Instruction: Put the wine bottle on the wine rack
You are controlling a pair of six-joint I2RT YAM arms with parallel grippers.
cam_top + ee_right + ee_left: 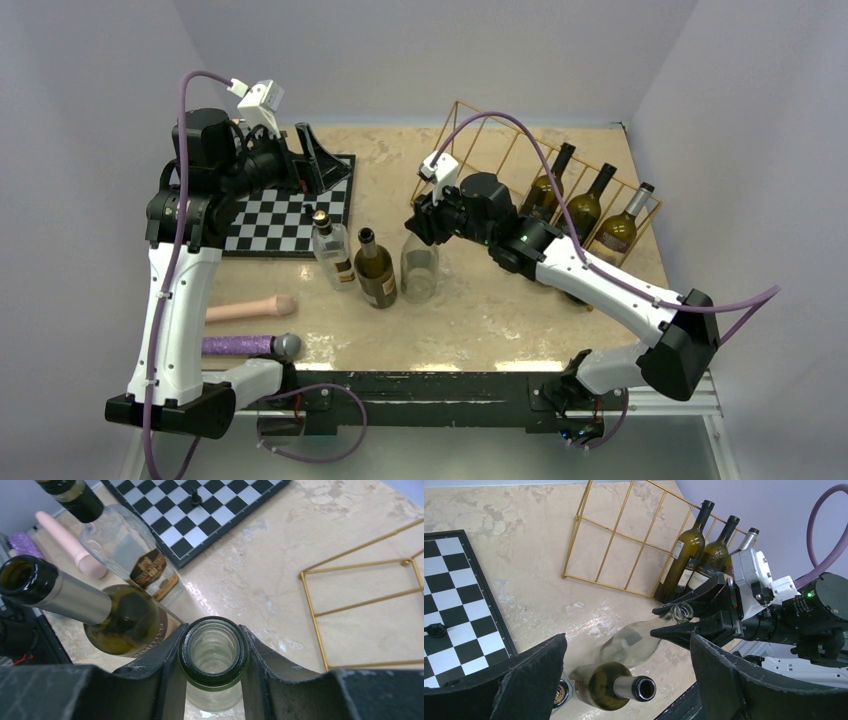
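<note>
Right wrist: we see a dark bottle [122, 627] crowding (from the left) the wine bottle [214, 655], neck clamped in our right pincer [213, 632].

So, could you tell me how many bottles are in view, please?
6. Three rack bottles lean in the wine rack, back right. Three stand mid-table: the labelled squat bottle, the green bottle, and the clear bottle, its neck clamped by the right gripper. None looks hidden.
</note>
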